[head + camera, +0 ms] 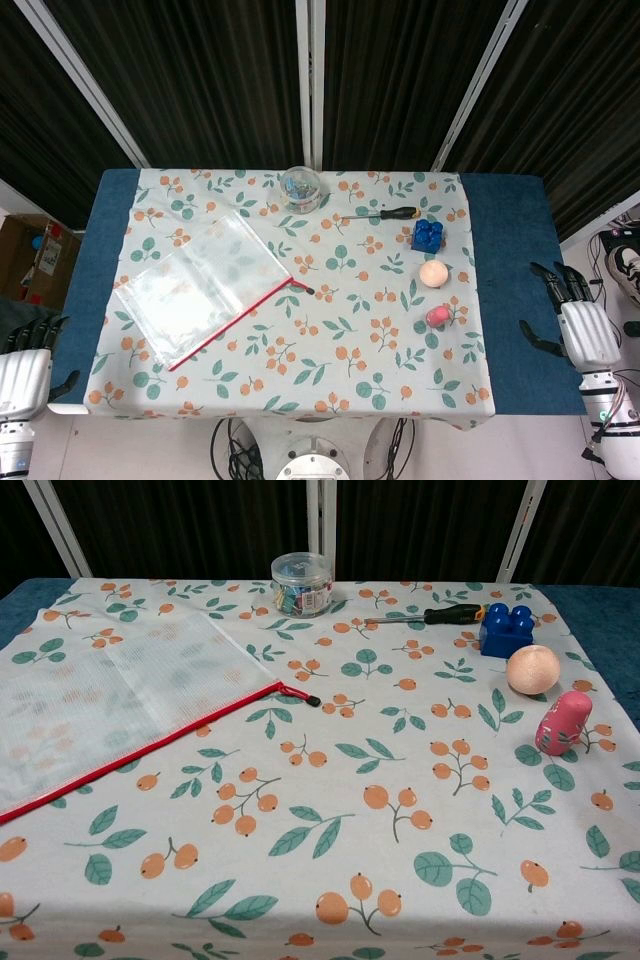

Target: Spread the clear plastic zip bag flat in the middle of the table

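Note:
The clear plastic zip bag (203, 286) lies flat on the left half of the floral tablecloth, its red zip edge running diagonally with a black slider at the right end. In the chest view the bag (110, 705) fills the left side. My left hand (22, 375) rests off the table's left front corner, fingers apart, holding nothing. My right hand (580, 325) sits beyond the table's right edge, fingers spread and empty. Neither hand touches the bag, and neither shows in the chest view.
A clear round jar (300, 188) stands at the back centre. A screwdriver (385, 214), a blue block (428, 235), a peach ball (432, 273) and a pink doll (437, 316) lie on the right half. A cardboard box (35, 255) stands left of the table.

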You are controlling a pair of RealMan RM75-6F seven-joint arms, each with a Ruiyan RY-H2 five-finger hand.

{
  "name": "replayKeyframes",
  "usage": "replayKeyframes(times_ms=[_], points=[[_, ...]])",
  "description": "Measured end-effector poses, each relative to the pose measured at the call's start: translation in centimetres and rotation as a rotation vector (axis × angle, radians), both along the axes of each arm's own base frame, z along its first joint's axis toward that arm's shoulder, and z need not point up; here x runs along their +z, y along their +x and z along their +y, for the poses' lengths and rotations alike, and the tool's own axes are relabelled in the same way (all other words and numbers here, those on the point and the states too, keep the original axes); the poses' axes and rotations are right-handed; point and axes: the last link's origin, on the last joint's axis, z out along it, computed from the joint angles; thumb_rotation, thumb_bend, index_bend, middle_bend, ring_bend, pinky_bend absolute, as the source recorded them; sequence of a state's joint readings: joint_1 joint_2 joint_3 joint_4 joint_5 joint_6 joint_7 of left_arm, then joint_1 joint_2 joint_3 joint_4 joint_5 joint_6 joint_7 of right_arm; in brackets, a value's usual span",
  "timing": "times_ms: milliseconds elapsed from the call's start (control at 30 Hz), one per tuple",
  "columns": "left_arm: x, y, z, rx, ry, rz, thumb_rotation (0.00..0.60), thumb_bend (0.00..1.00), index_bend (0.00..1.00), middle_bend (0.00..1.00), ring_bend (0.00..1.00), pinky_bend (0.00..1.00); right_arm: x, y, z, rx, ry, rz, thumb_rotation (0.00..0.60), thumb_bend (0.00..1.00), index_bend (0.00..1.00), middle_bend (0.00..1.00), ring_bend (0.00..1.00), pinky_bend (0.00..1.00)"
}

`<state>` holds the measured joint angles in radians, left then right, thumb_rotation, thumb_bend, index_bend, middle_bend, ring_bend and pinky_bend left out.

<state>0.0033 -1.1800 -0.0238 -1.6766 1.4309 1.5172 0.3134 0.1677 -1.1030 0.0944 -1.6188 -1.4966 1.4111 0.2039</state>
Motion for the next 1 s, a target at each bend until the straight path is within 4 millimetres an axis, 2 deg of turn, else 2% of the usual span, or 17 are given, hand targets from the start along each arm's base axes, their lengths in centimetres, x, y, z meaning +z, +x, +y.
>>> replayKeyframes(times_ms=[233,567,733,833,1000], points=[[-0.1,0.1,0.2,-0.030,0.008,-0.001,0.600,0.17,0.17,0.14,0.12,0.17,0.0,0.2,0.0,-0.001,-0.003,-0.005,0.600,0.24,0.09,0.16,0.00,0.00],[0.1,1.5,-0.4,-0.126,0.004,0.021,0.600,0.17,0.18,0.14,0.12,0.17,0.5,-1.3,2.9,-0.035,-0.020,-0.047,0.600,0.24,0.09,0.16,0.00,0.00],[-0.2,2.2,-0.2,-0.156,-0.019,0.025,0.600,0.17,0.18,0.14,0.12,0.17,0.7,-1.6,3.7,-0.026,-0.029,-0.055,0.600,0.24,0.09,0.16,0.00,0.00],[-0.5,2.9,0.4,-0.185,-0.034,0.024,0.600,0.17,0.18,0.14,0.12,0.17,0.9,-1.5,3.8,-0.012,-0.033,-0.059,0.600,0.24,0.09,0.16,0.00,0.00],[-1.5,5.3,3.1,-0.293,-0.089,0.015,0.600,0.18,0.20,0.14,0.12,0.17,0.8,-0.8,3.1,0.030,-0.023,-0.058,0.600,0.24,0.09,0.16,0.00,0.00]])
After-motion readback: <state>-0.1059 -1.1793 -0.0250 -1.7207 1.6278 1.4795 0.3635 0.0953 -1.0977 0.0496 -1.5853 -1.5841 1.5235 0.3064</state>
